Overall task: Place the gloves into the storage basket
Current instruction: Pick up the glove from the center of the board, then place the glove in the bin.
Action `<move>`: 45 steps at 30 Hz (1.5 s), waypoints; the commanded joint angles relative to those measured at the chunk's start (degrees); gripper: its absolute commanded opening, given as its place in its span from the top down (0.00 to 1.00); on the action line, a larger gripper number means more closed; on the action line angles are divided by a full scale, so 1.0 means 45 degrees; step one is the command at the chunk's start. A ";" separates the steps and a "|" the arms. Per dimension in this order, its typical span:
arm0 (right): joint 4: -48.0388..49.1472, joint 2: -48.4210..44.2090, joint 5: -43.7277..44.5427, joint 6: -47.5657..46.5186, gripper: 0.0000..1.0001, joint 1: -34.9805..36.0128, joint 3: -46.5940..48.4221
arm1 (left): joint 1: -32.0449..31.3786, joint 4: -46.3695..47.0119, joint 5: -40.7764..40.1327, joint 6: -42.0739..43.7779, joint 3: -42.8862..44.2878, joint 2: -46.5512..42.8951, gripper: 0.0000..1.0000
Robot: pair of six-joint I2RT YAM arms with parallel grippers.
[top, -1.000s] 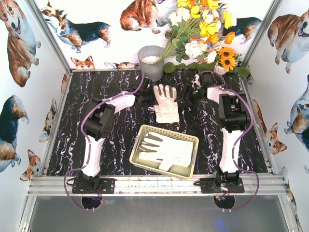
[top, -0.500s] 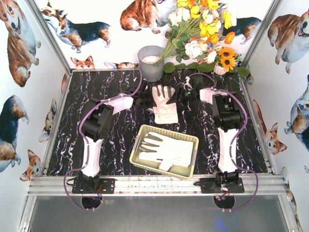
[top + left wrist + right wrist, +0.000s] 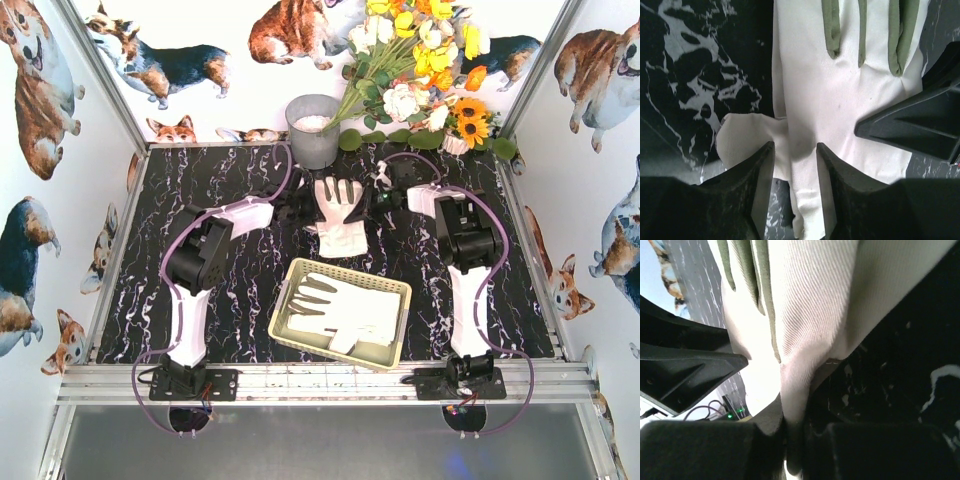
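One white glove [image 3: 340,215] with grey-olive fingers lies on the black marble table behind the storage basket [image 3: 392,290]. My right gripper [image 3: 376,199] is at the glove's right edge. In the right wrist view it [image 3: 795,427] is shut, with a fold of the glove [image 3: 805,300] pinched between its fingers. My left gripper [image 3: 301,205] is at the glove's left edge. Its jaws [image 3: 794,150] stand apart over the fabric [image 3: 840,95] by the thumb, with a gap on one side. Another glove lies flat in the basket.
A grey metal bucket [image 3: 312,130] stands at the back, just behind the glove. A bunch of artificial flowers [image 3: 420,80] leans at the back right. The opposite gripper [image 3: 920,125] shows dark at the right of the left wrist view.
My right gripper moved left to the glove's edge and closed on it. The left gripper edged right onto the other side. The glove's right edge has bunched slightly.
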 commanded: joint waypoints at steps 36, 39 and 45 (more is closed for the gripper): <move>-0.5810 -0.8931 -0.1512 -0.5240 1.00 0.0947 0.0981 | 0.1075 0.4229 0.5854 -0.0412 -0.4371 -0.7814 0.12; -0.5345 -0.9525 -0.2188 -0.4884 1.00 0.0888 0.0720 | 0.1085 0.5715 0.7314 -0.1517 -0.4394 -0.8021 0.11; -0.5339 -0.9930 -0.3509 -0.4366 1.00 0.0720 0.0839 | 0.1063 0.7055 0.8695 -0.2842 -0.4372 -0.8443 0.10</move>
